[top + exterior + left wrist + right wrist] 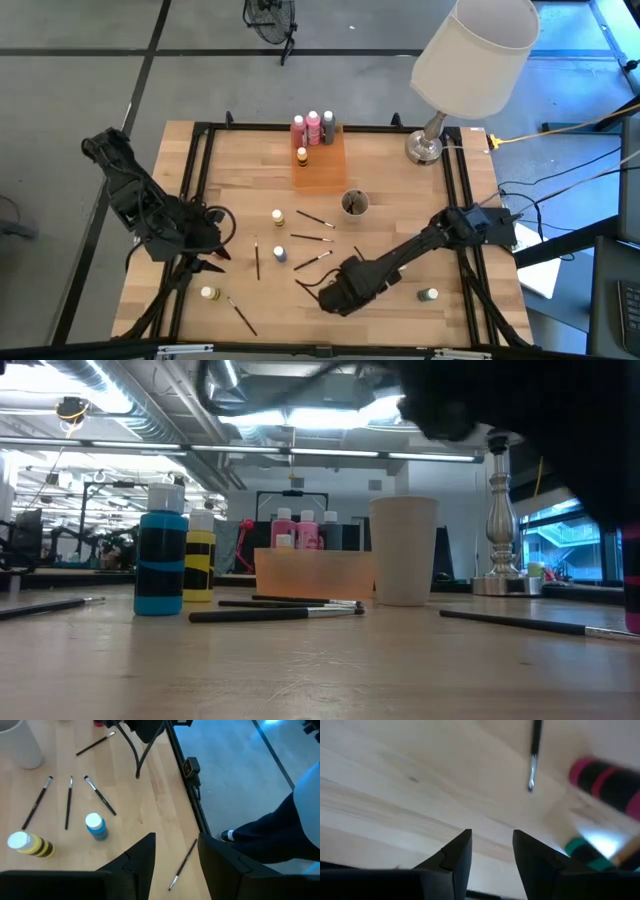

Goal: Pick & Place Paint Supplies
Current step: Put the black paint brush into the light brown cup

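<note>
Overall, the table (pixel 400 190) is carrying the lamp (pixel 470 55) at its far right corner and the orange tray (pixel 320 165) at far centre, with three bottles (pixel 313 127) standing along the tray's far edge and one yellow-topped bottle (pixel 302 156) on it. By my judgement the sorting is running well short of done: loose bottles are still sitting near the middle, a blue one (pixel 280 253) and a yellow one (pixel 278 216), plus two at the near edge (pixel 208 293) (pixel 428 295), and thin dark brushes (pixel 312 238) are lying scattered beside the cup (pixel 354 203). The right gripper (pixel 335 296) is hanging low over bare wood at near centre, fingers parted and gripping nothing. The left gripper (pixel 205 258) is waiting at near left, fingers likewise apart and empty.
</note>
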You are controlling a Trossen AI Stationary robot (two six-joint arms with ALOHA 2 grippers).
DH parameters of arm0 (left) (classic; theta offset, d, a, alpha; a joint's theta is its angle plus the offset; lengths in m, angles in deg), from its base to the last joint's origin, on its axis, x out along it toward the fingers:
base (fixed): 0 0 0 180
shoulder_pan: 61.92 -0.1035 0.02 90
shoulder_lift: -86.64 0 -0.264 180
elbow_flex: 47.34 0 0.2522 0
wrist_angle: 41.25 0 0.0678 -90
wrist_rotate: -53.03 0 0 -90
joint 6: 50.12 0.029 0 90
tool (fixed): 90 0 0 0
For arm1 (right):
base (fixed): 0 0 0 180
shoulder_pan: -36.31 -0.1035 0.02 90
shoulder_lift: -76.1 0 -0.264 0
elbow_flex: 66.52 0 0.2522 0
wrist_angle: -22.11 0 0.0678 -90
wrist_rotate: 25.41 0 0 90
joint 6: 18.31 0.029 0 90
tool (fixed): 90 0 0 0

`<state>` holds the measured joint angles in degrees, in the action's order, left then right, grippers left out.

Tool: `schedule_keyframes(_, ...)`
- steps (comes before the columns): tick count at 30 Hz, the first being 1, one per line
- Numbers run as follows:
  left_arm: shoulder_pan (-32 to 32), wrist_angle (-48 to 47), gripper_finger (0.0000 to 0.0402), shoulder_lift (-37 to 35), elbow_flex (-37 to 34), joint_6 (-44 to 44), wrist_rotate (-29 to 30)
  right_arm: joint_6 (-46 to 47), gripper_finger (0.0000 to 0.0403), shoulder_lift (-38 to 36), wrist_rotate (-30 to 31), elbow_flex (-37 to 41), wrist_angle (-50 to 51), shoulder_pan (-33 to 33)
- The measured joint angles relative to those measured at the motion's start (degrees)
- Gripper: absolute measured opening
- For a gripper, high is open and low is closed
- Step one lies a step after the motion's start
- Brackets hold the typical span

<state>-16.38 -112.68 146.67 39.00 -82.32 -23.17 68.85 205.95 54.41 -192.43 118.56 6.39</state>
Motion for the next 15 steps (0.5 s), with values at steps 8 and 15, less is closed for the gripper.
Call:
schedule_keyframes(8,-0.8,-1.3,0.0143,0.0,0.0,0.0,-1.9,-23.9,0.0146,0.0,11.7,-12.8,0.5,2.6)
schedule_keyframes(15,-0.8,-3.3,0.0143,-1.1,0.0,0.0,2.6,-51.4,0.0146,0.0,14.2,-22.4,0.9,3.9)
